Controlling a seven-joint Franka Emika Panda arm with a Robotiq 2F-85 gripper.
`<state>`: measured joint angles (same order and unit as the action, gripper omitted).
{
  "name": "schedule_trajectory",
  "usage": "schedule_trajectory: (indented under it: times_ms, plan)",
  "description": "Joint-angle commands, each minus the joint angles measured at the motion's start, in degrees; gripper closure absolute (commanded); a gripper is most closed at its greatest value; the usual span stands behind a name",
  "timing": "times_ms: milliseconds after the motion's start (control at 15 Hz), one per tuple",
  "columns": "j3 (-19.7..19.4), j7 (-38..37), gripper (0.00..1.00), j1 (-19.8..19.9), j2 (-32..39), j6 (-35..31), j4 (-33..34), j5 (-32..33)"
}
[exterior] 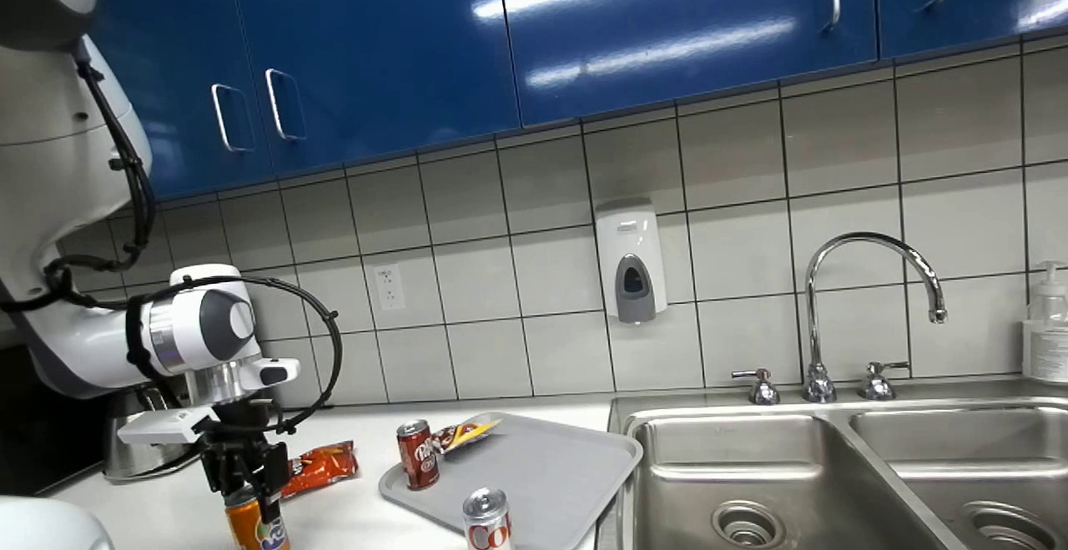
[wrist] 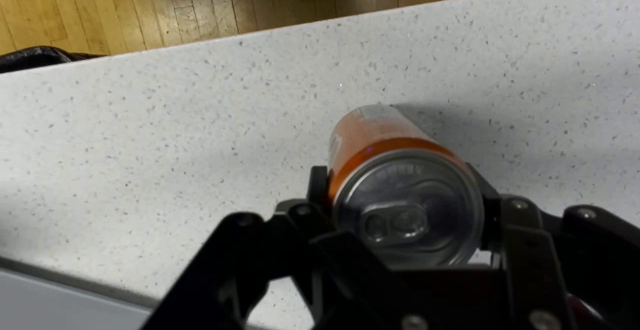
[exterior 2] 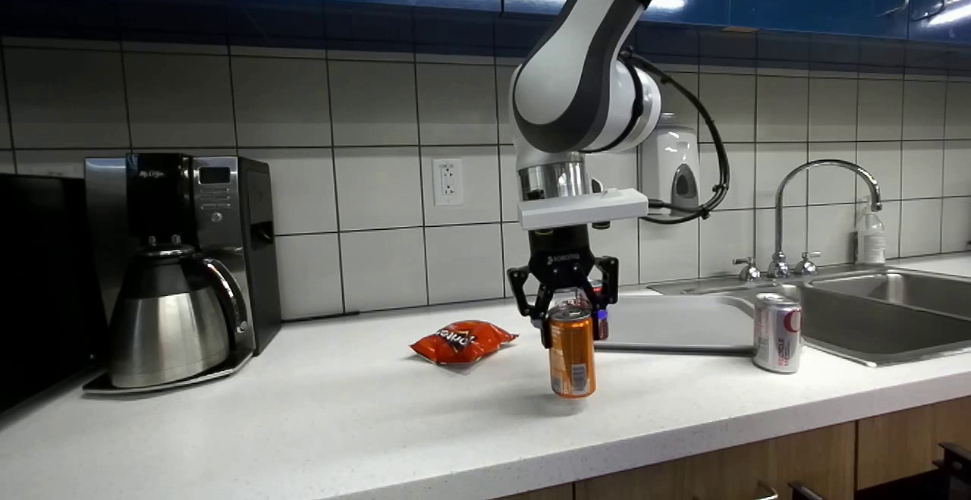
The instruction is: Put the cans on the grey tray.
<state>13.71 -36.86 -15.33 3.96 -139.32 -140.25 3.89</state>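
My gripper (exterior 2: 573, 329) is shut on the orange can (exterior 2: 573, 367), one finger against each side near its top; the wrist view shows the can (wrist: 377, 129) between both fingers. The can is upright, at or barely above the counter; I cannot tell which. The dark red can (exterior: 418, 456) stands on the left end of the grey tray (exterior: 542, 475); the gripper partly hides it in an exterior view. The silver-white can (exterior 2: 777, 333) stands upright on the counter just in front of the tray (exterior 2: 683, 322). A corner of the tray (wrist: 60, 302) shows in the wrist view.
An orange-red snack packet (exterior 2: 463, 342) lies on the counter behind the gripper. A small red and yellow packet (exterior: 465, 433) lies on the tray behind the dark red can. A coffee maker (exterior 2: 171, 318) stands at one end, the steel sink (exterior: 751, 458) at the other.
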Motion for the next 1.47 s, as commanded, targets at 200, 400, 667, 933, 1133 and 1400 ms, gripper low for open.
schedule_trajectory:
  times_ms: [200,400,667,933,1133,1400]
  plan:
    - [-2.60,0.98,0.62,1.63,-3.11,0.11,-0.65,2.13]
    - [-4.29,2.03,0.62,2.90,-3.02,-0.29,-0.66,3.08]
    - [-6.64,4.25,0.62,4.97,-2.87,-1.11,-0.63,4.38]
    - [-8.74,7.15,0.62,7.00,-2.54,-2.02,-0.35,5.06]
    - [-10.08,8.96,0.62,8.30,-2.26,-2.75,-0.02,5.49]
    - [-11.53,11.43,0.62,9.87,-1.75,-3.76,0.35,5.66]
